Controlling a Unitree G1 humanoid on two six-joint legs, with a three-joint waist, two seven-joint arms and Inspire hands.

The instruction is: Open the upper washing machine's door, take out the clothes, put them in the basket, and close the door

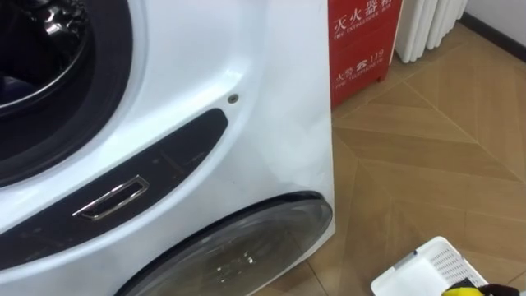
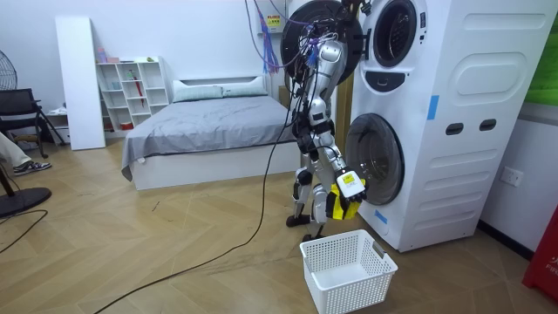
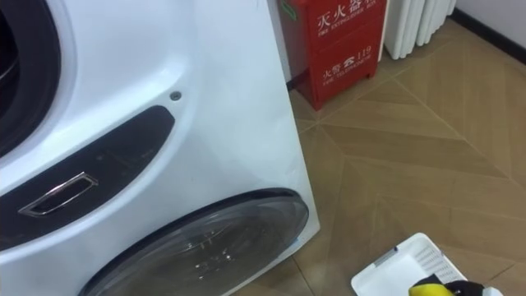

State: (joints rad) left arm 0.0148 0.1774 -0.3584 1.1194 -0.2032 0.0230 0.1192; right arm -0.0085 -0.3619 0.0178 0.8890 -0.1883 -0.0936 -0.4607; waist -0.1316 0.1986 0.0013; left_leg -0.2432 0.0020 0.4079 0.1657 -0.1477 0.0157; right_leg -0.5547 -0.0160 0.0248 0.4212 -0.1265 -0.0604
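Right hand (image 2: 350,185) hangs low at the robot's side with a yellow cloth (image 2: 343,206) held in its fingers. The hand is nearly closed on the cloth. The cloth is outside the washing machine (image 2: 453,113), just beside the round lower door (image 2: 377,157) and above the far side of a white laundry basket (image 2: 353,292). In the eye views its yellow edge shows at the basket's corner.

The robot stands upright on a herringbone wooden floor (image 1: 427,164), close against the front of the tall white stacked machine. The dark upper door (image 2: 318,30) is swung open beside its head. Below the upper opening, the machine's front carries a curved dark panel (image 1: 164,156) with a chrome handle (image 1: 111,198). The glass of the lower door bulges out beneath the panel, near the hand and cloth.

Past the machine's corner stand a red cabinet (image 1: 362,41) and a white radiator (image 1: 427,25). Behind the robot in the room view are a grey bed (image 2: 209,122), a white shelf unit (image 2: 135,87) and a dark chair (image 2: 22,109), all well apart from the basket.
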